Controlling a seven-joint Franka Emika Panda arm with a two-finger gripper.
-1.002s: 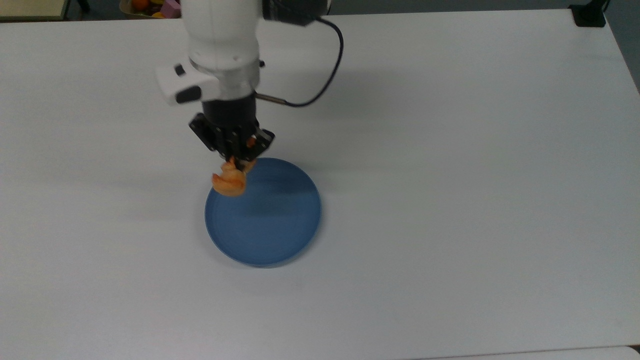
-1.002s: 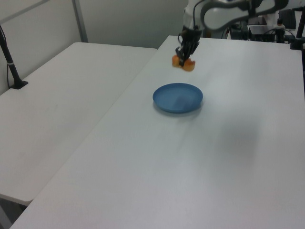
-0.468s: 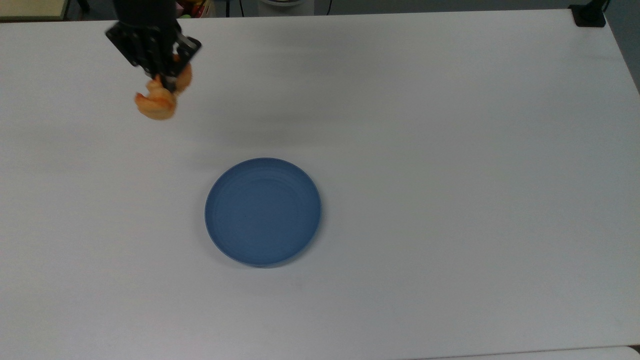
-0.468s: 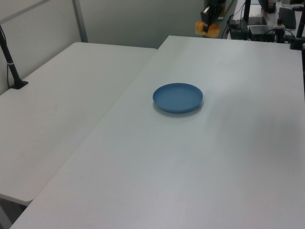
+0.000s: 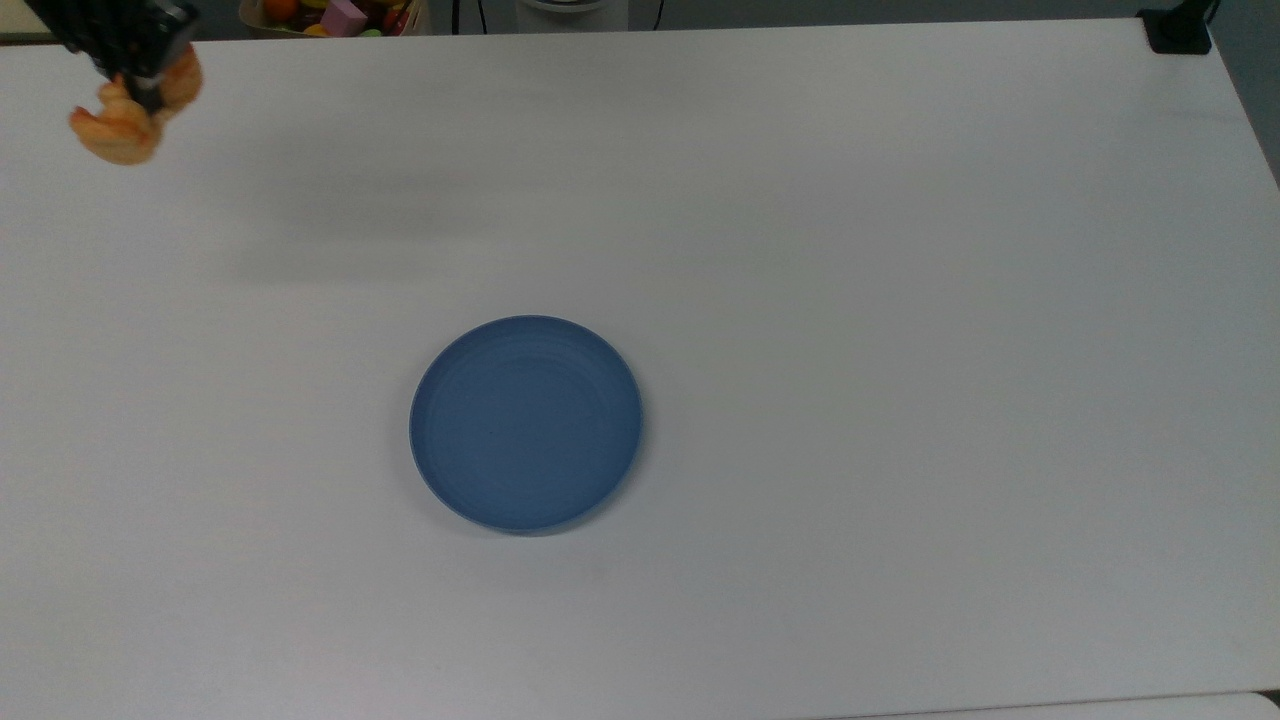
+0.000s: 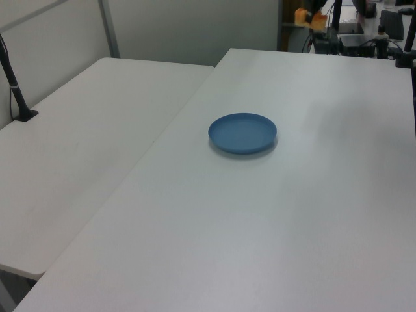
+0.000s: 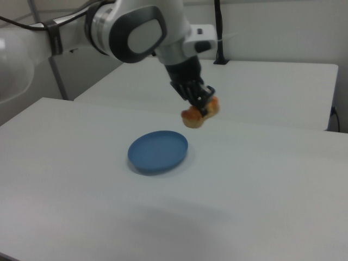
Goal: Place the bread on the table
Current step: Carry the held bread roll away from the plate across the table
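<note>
Two white tables sit edge to edge; the main table (image 5: 900, 300) carries a blue plate (image 5: 526, 423), well apart from the gripper (image 5: 140, 95). A bin of colourful toys (image 5: 330, 15) sits past the far edge. Gripper (image 7: 205, 109) is clamped on the bread (image 7: 197, 116), holding it in the air, clear of the tabletop. Bread (image 5: 125, 125) hangs just under the fingers, sticking out both sides. It's golden-orange, lumpy, glazed, small next to the plate.
</note>
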